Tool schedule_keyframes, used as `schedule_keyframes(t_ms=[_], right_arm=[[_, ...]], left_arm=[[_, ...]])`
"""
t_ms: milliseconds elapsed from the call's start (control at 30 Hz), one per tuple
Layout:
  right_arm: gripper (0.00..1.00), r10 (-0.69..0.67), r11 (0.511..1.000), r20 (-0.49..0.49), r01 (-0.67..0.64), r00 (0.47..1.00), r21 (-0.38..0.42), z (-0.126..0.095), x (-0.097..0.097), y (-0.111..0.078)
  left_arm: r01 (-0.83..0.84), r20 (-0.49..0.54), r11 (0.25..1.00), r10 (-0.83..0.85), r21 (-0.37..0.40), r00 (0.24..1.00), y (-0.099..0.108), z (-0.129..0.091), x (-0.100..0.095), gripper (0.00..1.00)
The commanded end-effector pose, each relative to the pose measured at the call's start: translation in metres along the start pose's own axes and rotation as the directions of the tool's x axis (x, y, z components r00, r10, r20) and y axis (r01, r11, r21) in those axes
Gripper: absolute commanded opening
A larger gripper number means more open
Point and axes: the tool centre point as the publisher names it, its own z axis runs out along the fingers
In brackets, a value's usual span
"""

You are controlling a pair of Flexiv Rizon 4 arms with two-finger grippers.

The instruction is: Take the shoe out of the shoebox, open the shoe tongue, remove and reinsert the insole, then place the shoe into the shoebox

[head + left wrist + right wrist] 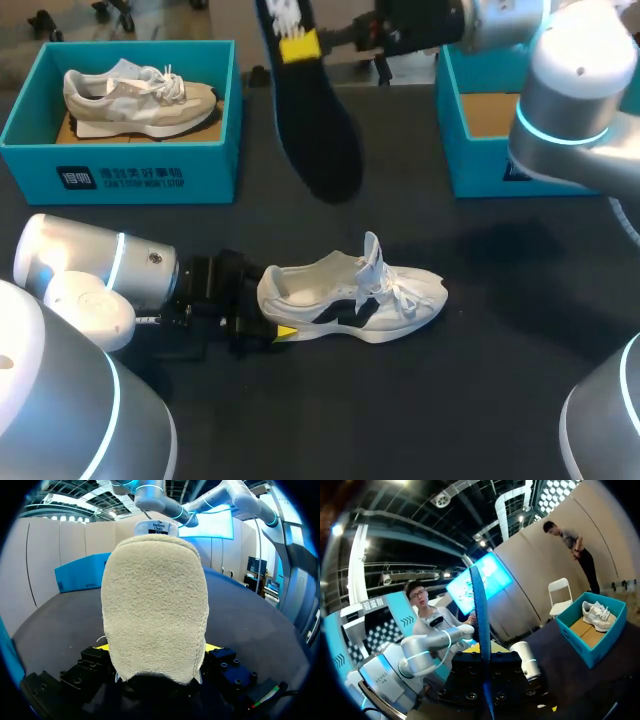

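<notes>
Tabletop (500,400), dark and matte, carried a white low-top sneaker with black side panels (350,300). It stood on its sole, long axis running across the robot, heel toward the left arm and toe toward the right. Beyond the sneaker and raised well above it hung the long flat black insole (320,140), broad end pointing down toward the sneaker's collar. The right tool (300,45) pinched the insole's narrow upper end. The left tool (262,325) clamped the sneaker's heel from both sides.
</notes>
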Motion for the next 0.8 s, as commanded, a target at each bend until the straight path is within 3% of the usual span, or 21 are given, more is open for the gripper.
schedule_keyframes(t_ms=[33,200,267,433,567,800], right_arm=[[0.00,0.016,1.000,0.116,-0.013,0.993,-0.027,-0.046,0.037,-0.006],[0.00,0.064,0.998,0.170,-0.059,0.983,-0.032,-0.061,0.058,-0.011],[0.00,0.121,0.989,0.178,-0.102,0.977,-0.111,-0.064,0.065,-0.015],[0.00,0.195,0.966,0.226,-0.148,0.954,-0.210,-0.059,0.075,-0.028],[0.00,0.226,0.964,0.293,-0.169,0.929,-0.207,-0.058,0.084,-0.031],[0.00,0.226,0.964,0.293,-0.169,0.929,-0.207,-0.058,0.084,-0.031]], left_arm=[[0.000,0.001,1.000,0.000,-0.003,1.000,0.004,0.004,0.001,0.00],[0.000,0.001,1.000,0.000,-0.003,1.000,0.004,0.004,0.001,0.00],[0.000,0.001,1.000,0.000,-0.003,1.000,0.004,0.004,0.001,0.00],[0.000,0.001,1.000,0.000,-0.003,1.000,0.004,0.004,0.001,0.00],[0.000,0.001,1.000,0.000,-0.003,1.000,0.004,0.004,0.001,0.00],[0.000,0.001,1.000,0.000,-0.003,1.000,0.004,0.004,0.001,0.00]])
